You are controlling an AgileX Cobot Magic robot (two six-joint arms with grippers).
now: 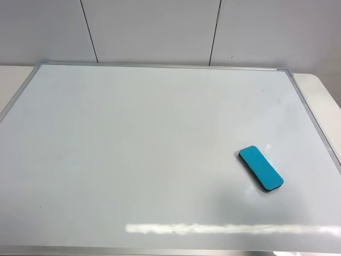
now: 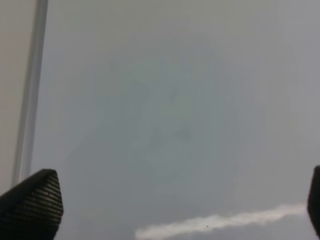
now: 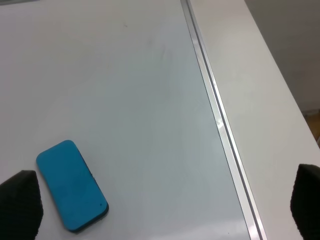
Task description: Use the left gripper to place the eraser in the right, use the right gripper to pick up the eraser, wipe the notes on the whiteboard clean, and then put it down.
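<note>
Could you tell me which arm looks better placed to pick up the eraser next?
Right. The eraser lies on the right part of the whiteboard, and the right gripper sees it near one fingertip. The left gripper sees only bare board.

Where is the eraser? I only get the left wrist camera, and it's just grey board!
Observer: The eraser lies flat on the whiteboard, toward the right side of the high view, teal side up.
Operator: Is the other pincer holding it?
Observer: No. The right pincer is open and holds nothing. In the right wrist view the eraser lies on the board close to one fingertip.
Operator: Can you see any red doodle?
Observer: No, in the high view I can make out no red doodle on the board.
</note>
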